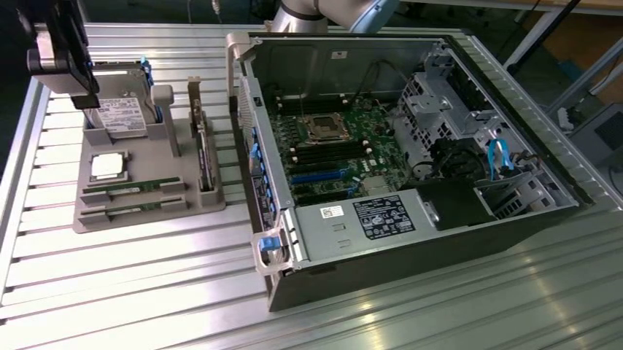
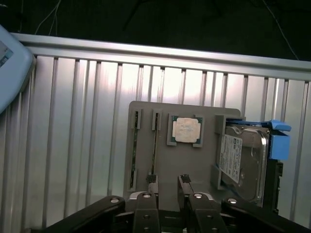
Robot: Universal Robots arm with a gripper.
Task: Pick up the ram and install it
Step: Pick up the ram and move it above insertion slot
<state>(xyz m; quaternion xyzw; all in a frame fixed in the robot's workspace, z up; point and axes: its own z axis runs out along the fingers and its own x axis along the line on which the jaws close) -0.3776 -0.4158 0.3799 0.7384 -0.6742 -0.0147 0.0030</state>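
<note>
Gripper [image 2: 167,180] released, empty, poised over the grey tray [image 2: 189,162]. We note the ram [image 2: 154,148] on edge in a tray slot, beside the tray's processor chip [image 2: 187,130]; upright, we judge, for pinching.

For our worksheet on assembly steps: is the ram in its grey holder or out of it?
In. Two green ram sticks lie in slots of the holder, beside the processor; the tool above the holder grips nothing.

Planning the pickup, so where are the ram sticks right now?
On the exterior view's left, the ram sticks sit in the gray holder, just nearer the camera than the processor chip.
</note>
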